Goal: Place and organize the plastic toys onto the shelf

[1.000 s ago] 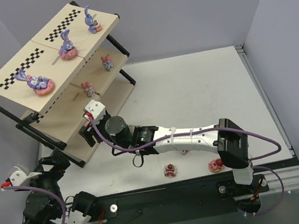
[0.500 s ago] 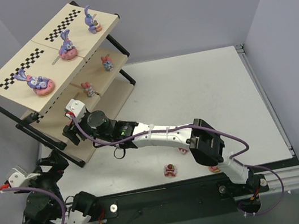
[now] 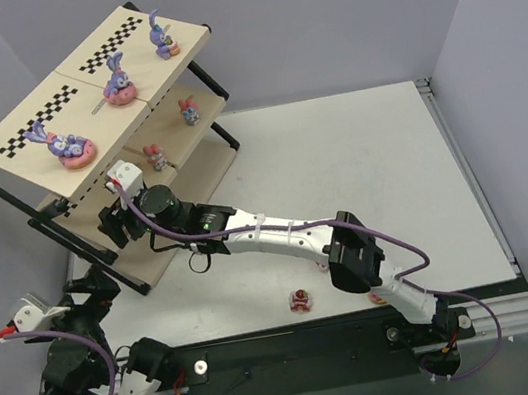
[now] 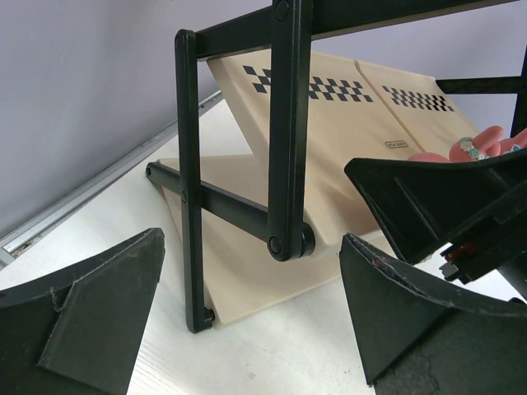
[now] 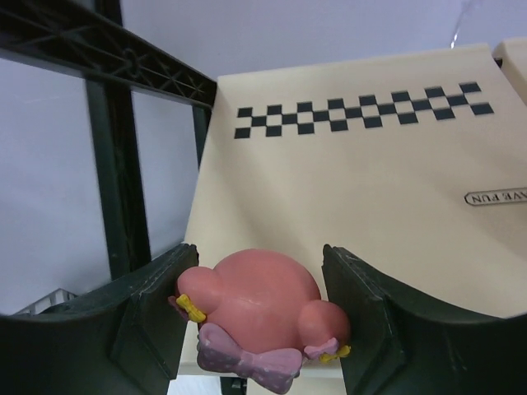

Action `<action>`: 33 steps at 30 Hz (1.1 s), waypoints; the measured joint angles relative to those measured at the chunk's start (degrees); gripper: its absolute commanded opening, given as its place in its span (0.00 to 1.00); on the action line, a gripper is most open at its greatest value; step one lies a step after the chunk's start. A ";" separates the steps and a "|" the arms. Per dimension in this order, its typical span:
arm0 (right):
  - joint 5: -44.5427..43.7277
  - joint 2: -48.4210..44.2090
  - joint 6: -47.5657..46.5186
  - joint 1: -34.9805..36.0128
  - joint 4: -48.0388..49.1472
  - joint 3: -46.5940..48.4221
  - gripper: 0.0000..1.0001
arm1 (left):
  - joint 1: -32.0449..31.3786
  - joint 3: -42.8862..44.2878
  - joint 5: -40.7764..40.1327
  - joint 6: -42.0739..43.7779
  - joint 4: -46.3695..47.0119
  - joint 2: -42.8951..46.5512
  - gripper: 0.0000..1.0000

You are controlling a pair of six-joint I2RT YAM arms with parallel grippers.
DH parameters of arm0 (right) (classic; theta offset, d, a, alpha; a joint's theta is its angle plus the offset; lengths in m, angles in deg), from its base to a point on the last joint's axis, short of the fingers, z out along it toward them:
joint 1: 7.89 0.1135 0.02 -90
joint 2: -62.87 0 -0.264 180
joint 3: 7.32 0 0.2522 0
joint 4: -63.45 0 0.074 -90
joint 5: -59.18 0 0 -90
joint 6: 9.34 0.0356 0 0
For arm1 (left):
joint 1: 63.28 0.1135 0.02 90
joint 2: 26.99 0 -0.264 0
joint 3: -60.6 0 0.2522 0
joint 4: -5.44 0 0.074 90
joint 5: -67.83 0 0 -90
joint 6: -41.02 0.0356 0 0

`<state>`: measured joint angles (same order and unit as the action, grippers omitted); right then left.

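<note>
- Already on the shelf: three purple bunnies spaced along the checkered top board, and two small pink toys on the middle tier.
- In hand now: the right end effector is part-closed on a pink figure with a purple bow. Both fingers press its sides.
- The right arm reaches across the desk to the shelf's near-left end, by the black frame. The figure hangs just off a beige board's edge and is not yet set down.
- Left on the desk: one loose toy near the arm bases. Two more peek out from beside and under the right arm, though the arm hides most of them.
- The left end effector is spread wide and holds nothing, parked near the shelf's foot.
- My judgement: the task is past halfway, with this placement plus three or so pickups left.
</note>
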<state>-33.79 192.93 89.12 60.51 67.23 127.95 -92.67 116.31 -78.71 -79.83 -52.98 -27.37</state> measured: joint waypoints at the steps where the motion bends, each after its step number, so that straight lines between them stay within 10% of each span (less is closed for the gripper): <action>1: -0.13 0.46 0.66 -0.15 -0.79 0.79 0.21 | 0.00 0.00 0.00 0.00 -0.02 0.00 0.97; 33: 3.06 3.89 -1.14 -1.31 -7.67 6.54 0.63 | 1.01 0.00 0.02 -0.02 -0.20 0.00 0.97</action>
<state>-30.73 196.82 87.99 59.20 59.56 134.49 -91.66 116.31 -78.69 -79.85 -53.18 -27.37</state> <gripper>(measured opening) 0.605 0.974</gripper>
